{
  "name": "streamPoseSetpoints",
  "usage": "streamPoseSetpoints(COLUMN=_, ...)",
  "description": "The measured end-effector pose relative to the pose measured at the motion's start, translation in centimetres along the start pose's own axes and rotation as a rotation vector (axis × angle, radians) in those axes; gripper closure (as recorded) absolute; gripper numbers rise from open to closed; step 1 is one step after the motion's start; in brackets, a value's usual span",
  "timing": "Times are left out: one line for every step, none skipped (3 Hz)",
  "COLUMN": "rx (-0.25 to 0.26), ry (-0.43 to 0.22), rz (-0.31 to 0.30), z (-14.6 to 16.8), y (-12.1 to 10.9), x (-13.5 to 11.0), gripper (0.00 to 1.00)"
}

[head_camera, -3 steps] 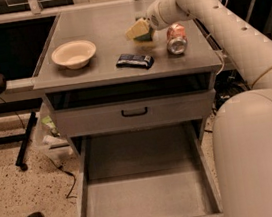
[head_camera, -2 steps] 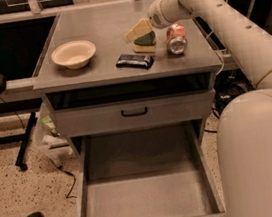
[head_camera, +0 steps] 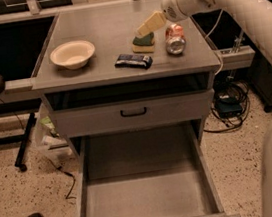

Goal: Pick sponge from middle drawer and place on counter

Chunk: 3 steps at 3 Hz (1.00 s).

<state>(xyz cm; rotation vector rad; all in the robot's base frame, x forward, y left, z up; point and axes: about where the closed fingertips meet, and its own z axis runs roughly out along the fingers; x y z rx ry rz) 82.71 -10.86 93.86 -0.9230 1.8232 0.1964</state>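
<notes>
Sponge [head_camera: 144, 43] on counter [head_camera: 99, 27], just under claw [head_camera: 142, 31], beside can [head_camera: 175, 39].

No legible text or labels anywhere

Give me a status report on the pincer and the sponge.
Copy: pincer right over sponge. Sponge on counter, can and wrapper close by. Below, middle drawer open.

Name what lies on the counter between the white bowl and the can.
The camera view shows the sponge there, close beside the can, with the gripper right over it. The dark wrapper sits slightly nearer the front edge.
</notes>
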Motion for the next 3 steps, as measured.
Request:
streamPoseSetpoints(rx=0.018, ry=0.009, rz=-0.056, z=-4.6, y=0.3, x=-0.1, gripper=0.00)
streamPoseSetpoints(rx=0.023, ry=0.018, rz=-0.087, z=-8.1, y=0.7, x=0.0, gripper=0.00)
streamPoseSetpoints(rx=0.024, ry=0.021, rz=-0.111, z=-11.4, y=1.0, x=0.1, gripper=0.00)
